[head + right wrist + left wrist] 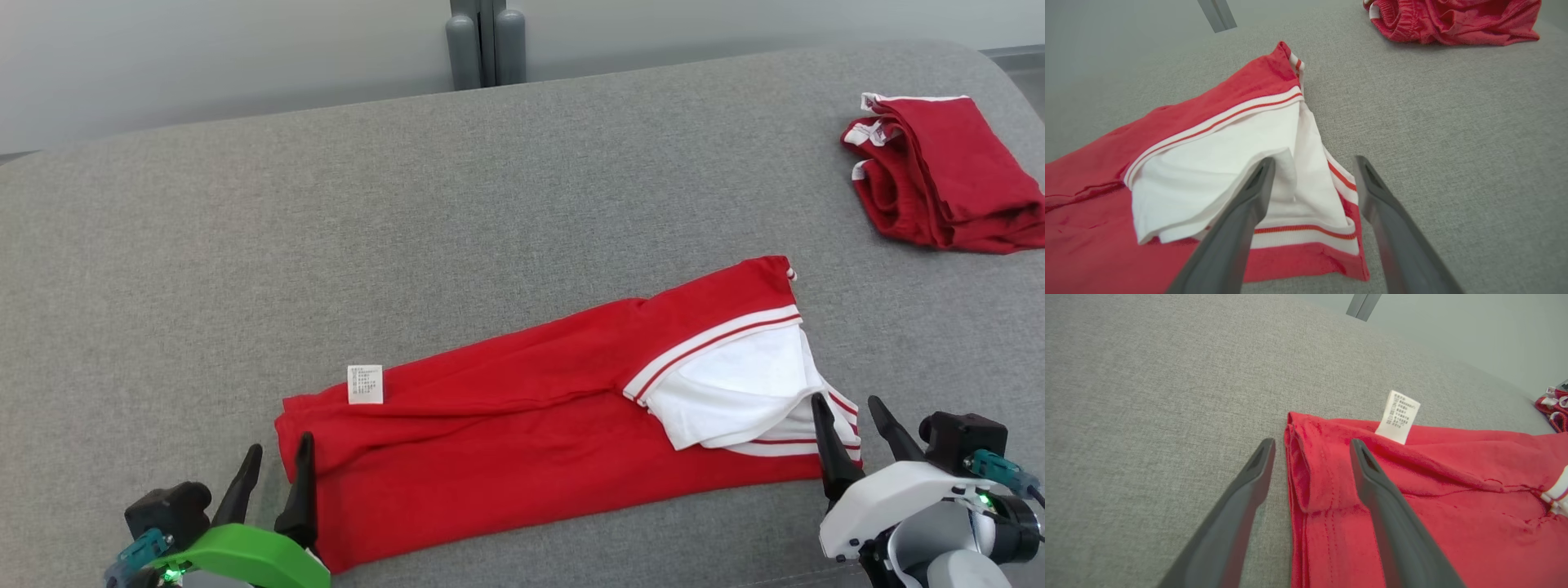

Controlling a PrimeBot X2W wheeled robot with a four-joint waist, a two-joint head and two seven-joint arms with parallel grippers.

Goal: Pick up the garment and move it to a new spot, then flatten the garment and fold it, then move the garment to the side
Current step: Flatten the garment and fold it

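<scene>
Item: red knit garment (531,408) with white striped trim and white inner layer, folded into a long band. Lower middle of the head view, slanting up toward the right, flat on the grey fabric-covered bench (245,245). White layer turned out at the right end; small white printed care label (365,384) upright at the left end's upper edge.

Left gripper (279,445), dark fingers on a green mount: lower left of the head view, spread wide, holding nothing. In the left wrist view (1312,445), astride the garment's (1453,498) hemmed end, one finger over red cloth, the other over bare bench, care label (1398,416) just beyond. Contact with cloth: cannot tell.

Right gripper (846,404), white housing: lower right, spread wide, holding nothing. In the right wrist view (1313,161), one finger over the white layer, the other over bare bench.

Also: second red garment with white trim (947,175), folded, upper right, well apart.
</scene>
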